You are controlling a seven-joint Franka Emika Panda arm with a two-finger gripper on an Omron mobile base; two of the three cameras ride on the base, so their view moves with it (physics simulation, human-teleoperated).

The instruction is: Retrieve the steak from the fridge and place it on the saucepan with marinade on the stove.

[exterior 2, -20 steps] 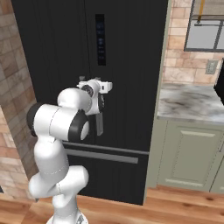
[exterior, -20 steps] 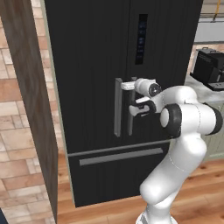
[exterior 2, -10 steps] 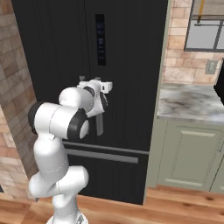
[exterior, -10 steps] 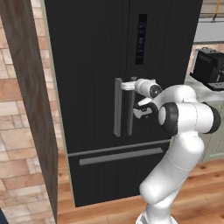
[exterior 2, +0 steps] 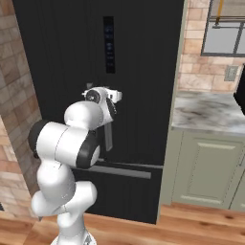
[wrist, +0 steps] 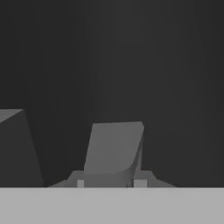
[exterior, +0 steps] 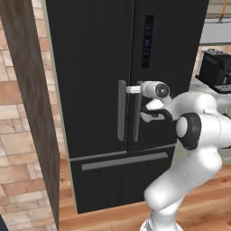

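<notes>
Arm rises from base, lower link upright, elbow bent at large dark joint, forearm reaching forward and level toward fridge (exterior: 99,90) front. Wrist level, hand pointing straight at door. Claw (exterior: 130,90) at top of right-hand bar handle (exterior: 136,115), at the handle. In right base view, claw (exterior 2: 116,97) partly hidden behind own wrist. Hand view: fingertips (wrist: 140,181) low, grey handle bar between them; whether jaws closed on it unclear.
</notes>
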